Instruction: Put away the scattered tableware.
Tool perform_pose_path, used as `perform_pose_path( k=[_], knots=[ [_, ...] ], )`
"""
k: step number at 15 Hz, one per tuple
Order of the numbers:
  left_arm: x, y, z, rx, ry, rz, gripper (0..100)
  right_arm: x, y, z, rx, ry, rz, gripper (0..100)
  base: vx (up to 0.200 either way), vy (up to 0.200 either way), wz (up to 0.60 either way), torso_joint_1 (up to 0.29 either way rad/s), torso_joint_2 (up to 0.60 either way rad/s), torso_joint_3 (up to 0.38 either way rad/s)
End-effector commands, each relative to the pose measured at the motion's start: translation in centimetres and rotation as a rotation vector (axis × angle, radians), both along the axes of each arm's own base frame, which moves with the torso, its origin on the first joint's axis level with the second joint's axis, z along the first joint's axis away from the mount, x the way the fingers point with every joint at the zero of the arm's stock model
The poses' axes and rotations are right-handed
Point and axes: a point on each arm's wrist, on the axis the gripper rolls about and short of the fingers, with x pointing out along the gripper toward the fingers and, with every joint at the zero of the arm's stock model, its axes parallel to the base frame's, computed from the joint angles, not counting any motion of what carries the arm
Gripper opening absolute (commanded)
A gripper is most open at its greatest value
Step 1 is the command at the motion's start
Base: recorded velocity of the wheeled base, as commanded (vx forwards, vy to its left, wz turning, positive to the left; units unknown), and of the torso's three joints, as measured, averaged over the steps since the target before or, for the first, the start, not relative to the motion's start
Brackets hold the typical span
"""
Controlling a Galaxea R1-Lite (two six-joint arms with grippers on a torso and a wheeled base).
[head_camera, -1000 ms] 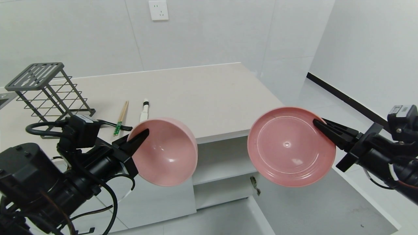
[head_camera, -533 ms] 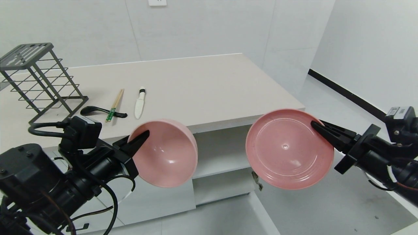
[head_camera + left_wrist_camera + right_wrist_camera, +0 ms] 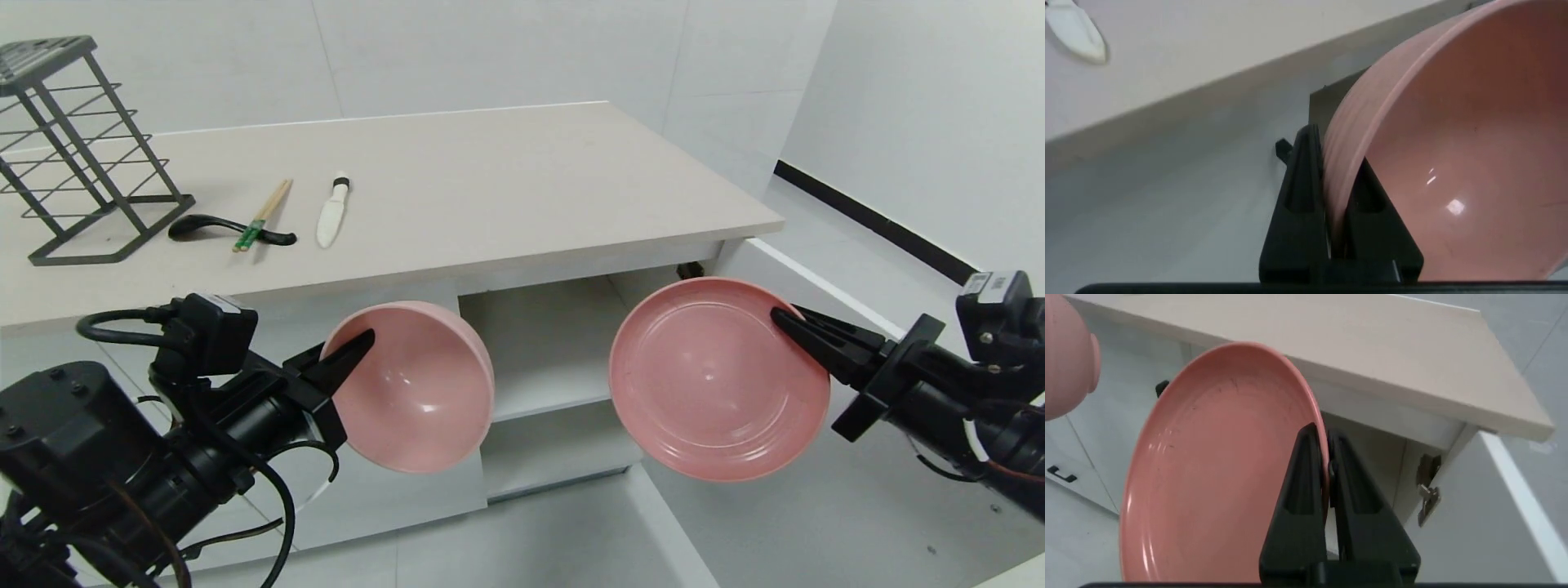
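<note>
Left gripper [image 3: 363,336]: clamped on the rim of a deep pink plastic bowl [image 3: 420,392], held on edge in the air.
Right gripper [image 3: 780,317]: pinching the rim of a round pink plastic plate [image 3: 710,388], also on edge.
Open cabinet shelf [image 3: 543,380]: behind and between both dishes. Level each dish and slide them in one at a time, rims apart.
Beige surface [image 3: 506,180]: wooden chopsticks [image 3: 263,214], black spoon [image 3: 208,226] and white knife [image 3: 332,214] lie waiting.

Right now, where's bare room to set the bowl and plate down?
Countertop is bare from the white knife to its right edge. The open cabinet shelf under it is bare too. Crowded: rack, spoon, chopsticks at the left end.
</note>
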Motion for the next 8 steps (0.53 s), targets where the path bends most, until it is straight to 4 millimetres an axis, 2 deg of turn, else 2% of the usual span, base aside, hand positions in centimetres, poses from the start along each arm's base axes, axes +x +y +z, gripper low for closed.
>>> perform_pose_path(
  k=[1, 5, 8],
  knots=[
    [-0.01, 0.01, -0.14, 0.003, 0.006, 0.000, 0, -0.14, 0.23, -0.30, -0.005, 0.013, 0.013, 0, 0.000, 0.000, 0.00, -0.242, 0.47, 0.217],
    [0.05, -0.06, -0.34, 0.006, 0.014, -0.001, 0, -0.09, 0.38, -0.52, -0.008, 0.023, 0.019, 0, 0.000, 0.000, 0.00, -0.254, 0.41, 0.193],
    [0.14, -0.06, -0.47, 0.009, 0.020, 0.000, 0, -0.07, 0.39, -0.55, -0.009, 0.024, 0.019, 0, 0.000, 0.000, 0.00, -0.261, 0.32, 0.121]
  ],
)
